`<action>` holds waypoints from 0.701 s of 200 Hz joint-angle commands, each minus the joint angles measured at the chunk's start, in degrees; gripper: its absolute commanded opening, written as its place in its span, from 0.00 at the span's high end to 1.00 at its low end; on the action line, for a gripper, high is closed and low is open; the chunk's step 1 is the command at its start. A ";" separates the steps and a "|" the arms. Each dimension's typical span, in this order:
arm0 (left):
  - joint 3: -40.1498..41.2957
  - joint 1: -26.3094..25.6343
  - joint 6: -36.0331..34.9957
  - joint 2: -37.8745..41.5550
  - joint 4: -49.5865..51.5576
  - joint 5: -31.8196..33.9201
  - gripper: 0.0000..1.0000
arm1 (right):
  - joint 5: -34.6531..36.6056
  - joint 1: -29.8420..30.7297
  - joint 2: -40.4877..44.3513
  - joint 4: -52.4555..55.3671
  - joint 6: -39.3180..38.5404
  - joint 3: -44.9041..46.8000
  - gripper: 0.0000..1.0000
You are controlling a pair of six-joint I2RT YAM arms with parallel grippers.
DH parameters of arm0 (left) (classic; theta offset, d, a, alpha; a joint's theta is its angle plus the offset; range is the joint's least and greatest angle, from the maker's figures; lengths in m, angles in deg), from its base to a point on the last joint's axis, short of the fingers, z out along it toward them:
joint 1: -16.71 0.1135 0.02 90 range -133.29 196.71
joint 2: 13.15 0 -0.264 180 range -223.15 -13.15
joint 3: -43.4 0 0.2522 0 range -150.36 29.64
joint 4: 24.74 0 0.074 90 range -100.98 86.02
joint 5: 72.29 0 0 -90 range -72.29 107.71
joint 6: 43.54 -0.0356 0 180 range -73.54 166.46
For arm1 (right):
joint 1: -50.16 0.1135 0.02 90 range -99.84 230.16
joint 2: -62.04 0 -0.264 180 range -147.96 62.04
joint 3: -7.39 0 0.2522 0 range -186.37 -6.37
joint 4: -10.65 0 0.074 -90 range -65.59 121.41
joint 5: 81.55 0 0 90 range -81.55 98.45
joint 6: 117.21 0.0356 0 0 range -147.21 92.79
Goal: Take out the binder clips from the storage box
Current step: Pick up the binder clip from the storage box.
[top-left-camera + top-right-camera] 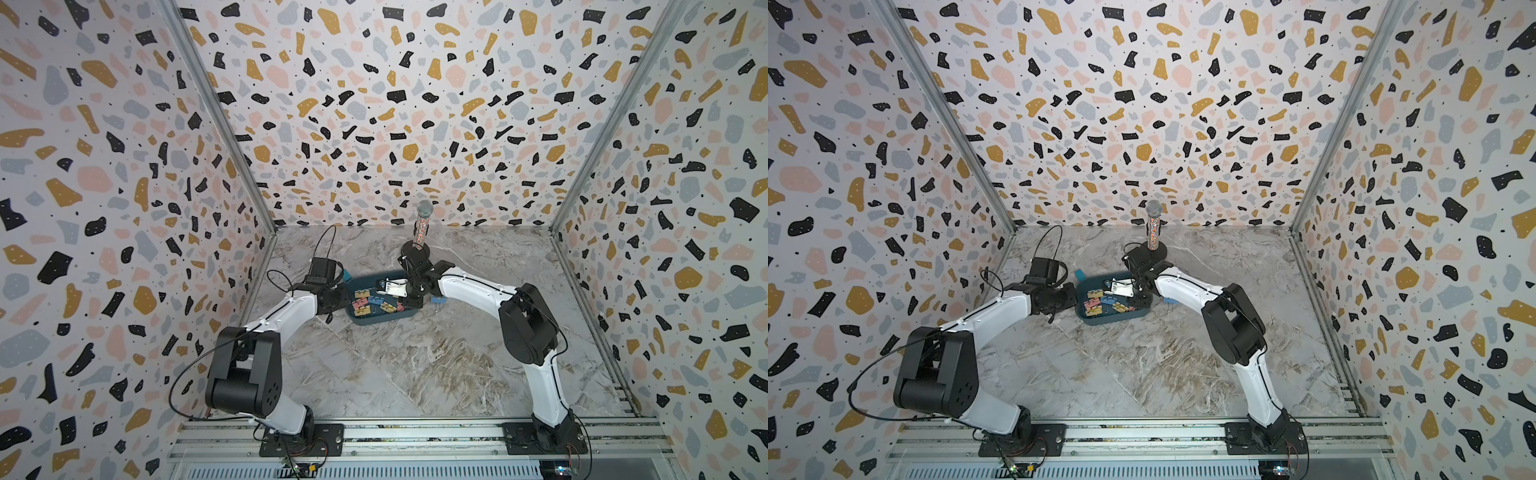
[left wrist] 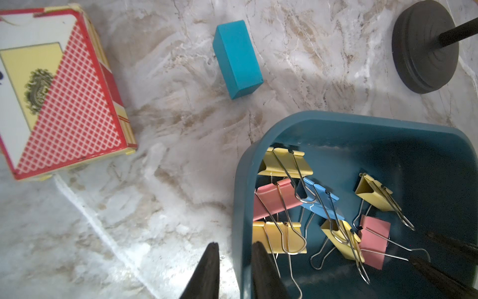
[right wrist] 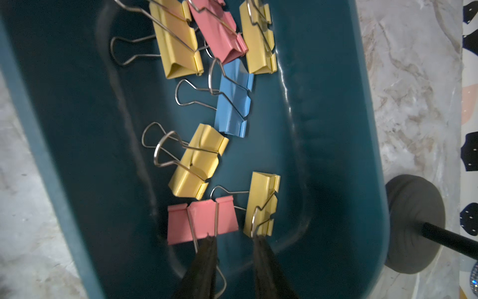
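Your left claw is clamped on the left wall of the storage box, one finger inside the rim and one outside. Your right claw reaches into the box from the right, jaws narrowly parted and gripping nothing. One tip is over a pink clip, the other at a yellow clip. The binder clips lie loose on the box floor, seven in all. One blue clip sits on the marble table just right of the box. A microphone stand's base stands near the far rim, and a teal block lies off the far-left corner. The near half of the table is open.
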 commanded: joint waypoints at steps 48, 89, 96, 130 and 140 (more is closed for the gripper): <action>-0.43 0.39 -0.06 0.65 0.18 -0.15 0.74 | 2.06 0.41 -1.83 -1.08 0.59 -3.78 0.69; -0.43 0.38 -0.04 0.63 0.18 -0.15 0.74 | 2.15 0.46 -3.19 -1.13 0.84 -4.94 0.70; -0.43 0.38 -0.14 0.60 0.16 -0.16 0.74 | 2.30 0.46 -3.38 -1.09 0.95 -5.10 0.70; -0.43 0.39 -0.15 0.68 0.16 -0.25 0.74 | 3.27 0.46 -4.28 -1.46 1.13 -5.53 0.74; -0.35 0.40 -0.08 0.75 0.18 -0.29 0.74 | 3.42 0.38 -4.45 -1.69 1.23 -5.56 0.76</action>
